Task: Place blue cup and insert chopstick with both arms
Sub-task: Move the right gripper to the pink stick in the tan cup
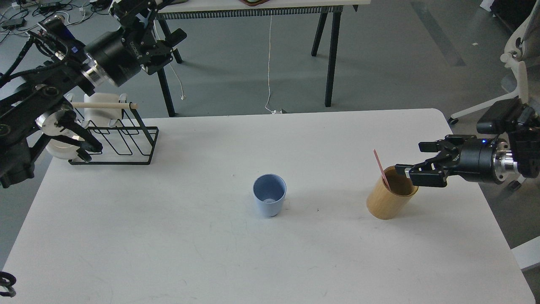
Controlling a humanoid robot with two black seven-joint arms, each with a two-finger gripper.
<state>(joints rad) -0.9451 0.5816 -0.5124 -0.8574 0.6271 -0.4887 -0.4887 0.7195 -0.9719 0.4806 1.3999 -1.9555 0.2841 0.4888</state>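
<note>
The right black two-finger gripper is held slanting down at the rim of a tan wooden cylindrical holder, jaws parted, gripping nothing. A thin pink chopstick leans inside. The left gripper, raised above a black wire rack, is open and empty. The small pale blue cup stands mid-table.

Left arm enters from left edge, bent, wrist raised toward the top of view. Left claw up high, fingers parted, holding nothing. Right arm enters from right edge, wrist slanting down, pointing left. Right claw low, fingers spread wide, holding nothing.
</note>
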